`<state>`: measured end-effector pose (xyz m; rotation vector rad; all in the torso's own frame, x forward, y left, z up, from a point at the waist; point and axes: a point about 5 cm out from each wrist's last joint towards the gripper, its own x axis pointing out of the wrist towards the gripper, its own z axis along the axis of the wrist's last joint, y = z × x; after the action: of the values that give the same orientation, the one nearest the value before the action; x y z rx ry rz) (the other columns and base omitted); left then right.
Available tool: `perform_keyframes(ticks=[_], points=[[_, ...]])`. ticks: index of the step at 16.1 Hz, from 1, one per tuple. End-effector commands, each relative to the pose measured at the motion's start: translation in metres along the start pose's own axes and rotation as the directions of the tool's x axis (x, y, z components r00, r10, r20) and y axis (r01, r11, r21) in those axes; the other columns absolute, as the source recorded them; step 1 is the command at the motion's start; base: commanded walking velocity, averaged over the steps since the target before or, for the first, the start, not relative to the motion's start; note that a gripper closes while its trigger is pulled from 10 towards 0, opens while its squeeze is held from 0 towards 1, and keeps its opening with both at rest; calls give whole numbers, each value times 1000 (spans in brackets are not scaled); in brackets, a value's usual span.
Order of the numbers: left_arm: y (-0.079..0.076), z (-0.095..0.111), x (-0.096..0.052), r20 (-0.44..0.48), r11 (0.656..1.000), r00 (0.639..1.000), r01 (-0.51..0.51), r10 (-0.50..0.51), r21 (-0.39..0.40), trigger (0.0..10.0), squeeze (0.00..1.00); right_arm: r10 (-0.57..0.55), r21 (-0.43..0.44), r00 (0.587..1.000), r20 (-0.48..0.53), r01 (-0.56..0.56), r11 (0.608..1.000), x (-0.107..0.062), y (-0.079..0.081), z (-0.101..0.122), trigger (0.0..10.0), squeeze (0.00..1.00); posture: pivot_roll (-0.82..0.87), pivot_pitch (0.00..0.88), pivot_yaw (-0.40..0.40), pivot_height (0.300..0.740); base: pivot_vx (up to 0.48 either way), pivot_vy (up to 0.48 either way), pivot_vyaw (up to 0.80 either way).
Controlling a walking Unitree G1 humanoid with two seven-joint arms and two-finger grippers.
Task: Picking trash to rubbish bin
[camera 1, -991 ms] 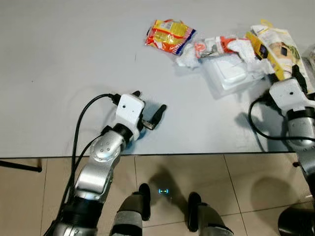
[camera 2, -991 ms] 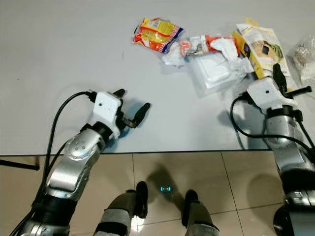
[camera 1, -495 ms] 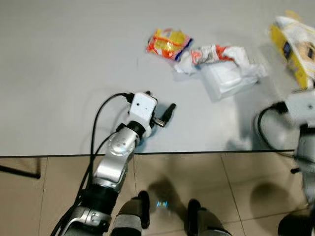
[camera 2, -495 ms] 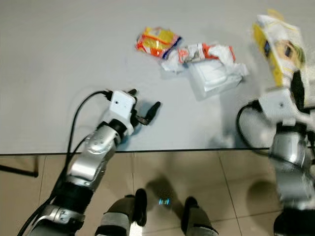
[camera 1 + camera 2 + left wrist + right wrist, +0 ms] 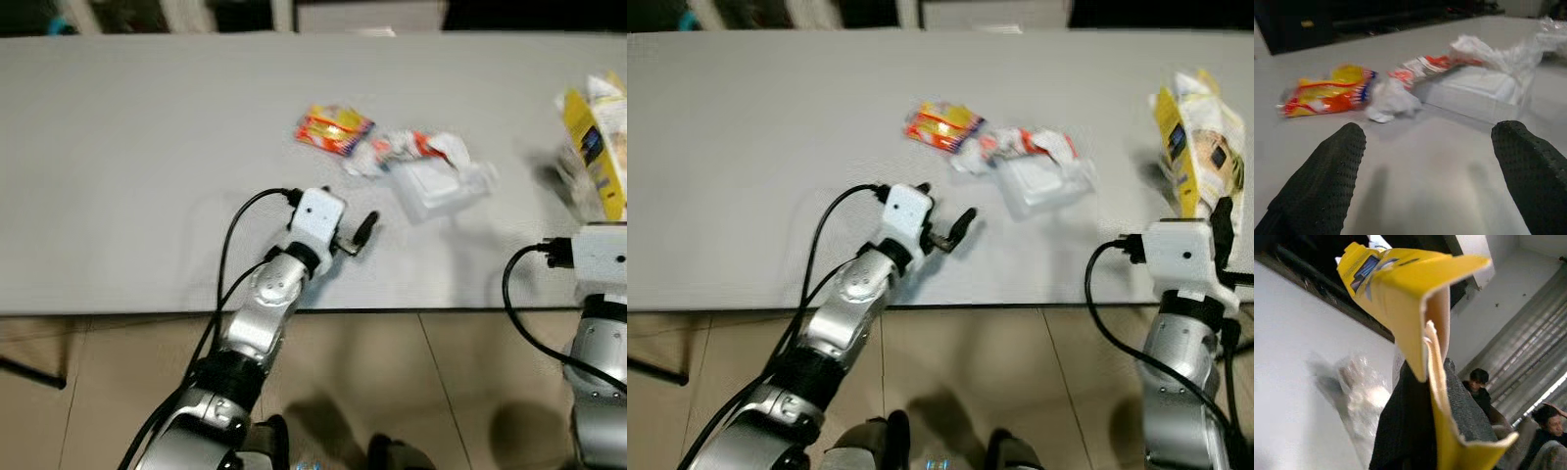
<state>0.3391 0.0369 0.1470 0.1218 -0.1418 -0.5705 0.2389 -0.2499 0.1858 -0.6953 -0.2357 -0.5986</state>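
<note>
- The yellow snack bag (image 5: pixel 1195 147) stands upright at the right edge of the grey table (image 5: pixel 137 166), lifted off the surface, its long axis running up and away from the right gripper (image 5: pixel 1223 220), open torn end uppermost
- In the right wrist view the bag's (image 5: pixel 1415 308) folded yellow edge is pinched between the two black fingers (image 5: pixel 1410 426), clamped tight on its lower part
- The right arm rises from below the table's near edge, forearm near vertical, white wrist block facing up, black cable looping off its left side
- A crumpled clear plastic wrap (image 5: pixel 1359 391) lies on the table just behind the held bag
- The left gripper (image 5: pixel 355 233) rests low over the table near its front edge, fingers spread apart and holding nothing, pointing toward the litter pile
- Ahead of it lie an orange-yellow snack wrapper (image 5: pixel 1327 93), a crumpled white tissue (image 5: pixel 1391 100), a red-and-white wrapper (image 5: pixel 1425 66) and a clear plastic tray (image 5: pixel 1474 90), close together, the tissue touching the tray
- The left forearm slants up from the lower left, elbow bent, cable arching over the wrist
- People (image 5: pixel 1476 382) sit in the background of the right wrist view
</note>
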Motion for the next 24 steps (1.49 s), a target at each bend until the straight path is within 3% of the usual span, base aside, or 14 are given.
perform_keyframes(ticks=[1,7,11,18,24], points=[[1,-5,-1,-12,1000,1000,-3,3,-10,10000,0,-18,-11,1000,-1,18,1000,-3,-5,3,10000,0,61,87,3,740,0,0,800],[-6,-6,5,8,998,999,48,-48,-30,10000,0,-16,13,1000,-25,16,1000,-5,-5,14,10000,0,46,76,4,740,0,0,104],[-7,-5,8,16,997,998,64,-64,-37,10000,0,0,35,1000,-21,1,999,-3,0,21,10000,0,49,70,4,740,0,-377,0],[-4,-7,9,7,998,998,55,-55,-25,10000,0,8,49,999,-33,-7,999,0,5,24,10000,0,58,67,11,740,34,-409,0],[-2,-11,8,-6,999,1000,18,-18,-26,10000,0,21,55,999,-29,-19,998,1,8,27,10000,0,63,69,6,740,0,0,0]])
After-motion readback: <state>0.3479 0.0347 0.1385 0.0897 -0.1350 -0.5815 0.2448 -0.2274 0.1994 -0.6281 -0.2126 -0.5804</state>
